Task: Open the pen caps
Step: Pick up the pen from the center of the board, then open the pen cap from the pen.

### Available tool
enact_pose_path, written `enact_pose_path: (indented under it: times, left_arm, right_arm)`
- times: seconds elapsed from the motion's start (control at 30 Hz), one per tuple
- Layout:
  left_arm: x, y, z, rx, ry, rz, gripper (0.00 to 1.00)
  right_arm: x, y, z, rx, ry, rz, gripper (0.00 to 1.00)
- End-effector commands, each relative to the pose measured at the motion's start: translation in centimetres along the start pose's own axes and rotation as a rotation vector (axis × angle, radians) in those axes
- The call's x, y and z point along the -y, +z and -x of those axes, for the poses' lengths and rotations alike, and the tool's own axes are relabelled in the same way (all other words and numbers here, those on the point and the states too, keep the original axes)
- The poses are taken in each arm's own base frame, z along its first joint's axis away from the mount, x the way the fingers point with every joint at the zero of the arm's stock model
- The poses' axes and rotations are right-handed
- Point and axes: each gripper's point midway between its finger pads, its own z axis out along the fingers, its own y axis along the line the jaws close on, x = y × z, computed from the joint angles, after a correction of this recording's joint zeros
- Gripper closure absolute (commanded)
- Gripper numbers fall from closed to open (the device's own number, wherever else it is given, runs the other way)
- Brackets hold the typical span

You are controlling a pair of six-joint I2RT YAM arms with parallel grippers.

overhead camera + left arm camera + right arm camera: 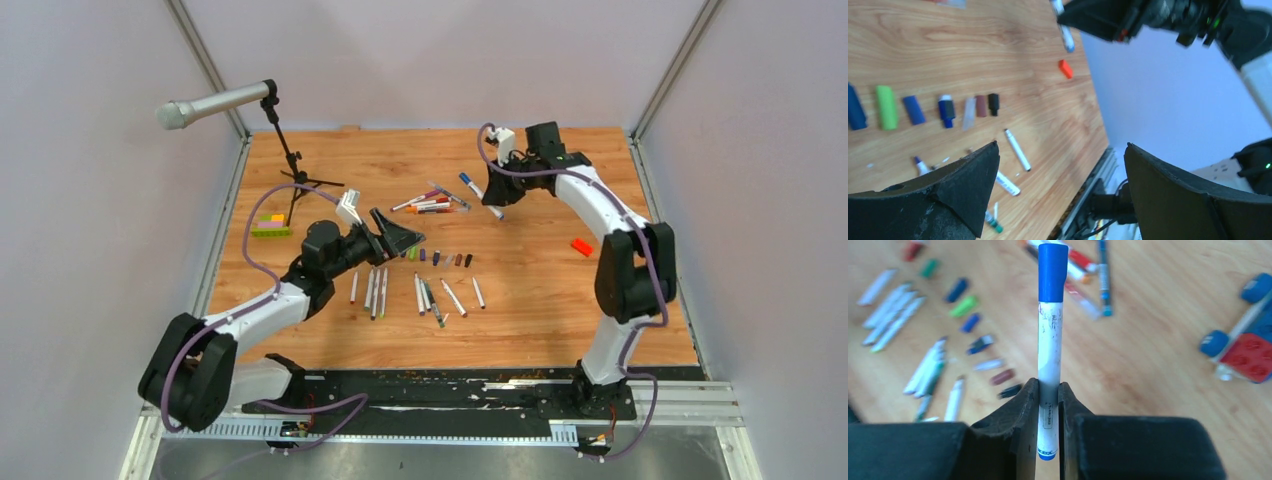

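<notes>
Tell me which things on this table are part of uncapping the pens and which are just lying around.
Part of the job: the blue-capped pen clamped in the right gripper; the capped pens; the uncapped pens; the loose caps; the open left gripper.
Lying about: the toy car; the orange block; the green-yellow brick bar; the microphone on its stand.

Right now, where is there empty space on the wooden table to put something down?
Bare wood lies between the small orange block and the row of white uncapped pens, and along the near edge of the wooden table in front of those pens. The middle is crowded: the row of little coloured caps and the pile of capped pens sit close together.
</notes>
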Motion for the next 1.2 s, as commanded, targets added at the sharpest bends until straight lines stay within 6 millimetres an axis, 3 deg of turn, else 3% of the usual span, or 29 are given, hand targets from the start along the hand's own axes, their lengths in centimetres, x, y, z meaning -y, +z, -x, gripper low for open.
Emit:
enact_pose_path:
  times: [0.0, 0.13, 0.3, 0.67, 1.17]
  left_arm:
    - [5.7, 0.8, 2.6, 0.087, -0.061, -0.243, 0.00]
    - [7.2, 3.2, 2.5, 0.102, -0.037, -0.231, 0.00]
    - [7.5, 5.8, 2.3, 0.138, -0.028, -0.194, 0.00]
    - [7.3, 10.1, 1.8, 0.135, -0.018, -0.130, 0.04]
    - [7.5, 11.3, 0.9, 0.097, -0.040, -0.146, 0.34]
  right_arm:
    - [-7.1, -4.7, 1.4, 0.187, 0.048, 0.336, 1.00]
    - [-11.3, -7.8, -1.5, 0.237, 0.122, 0.565, 1.00]
    - [-13.0, -9.9, -3.0, 0.315, 0.118, 0.600, 1.00]
    - [-13.7, -10.2, -3.1, 0.330, 0.155, 0.684, 1.00]
    - [-13.6, -9.5, -3.7, 0.309, 0.193, 0.704, 1.00]
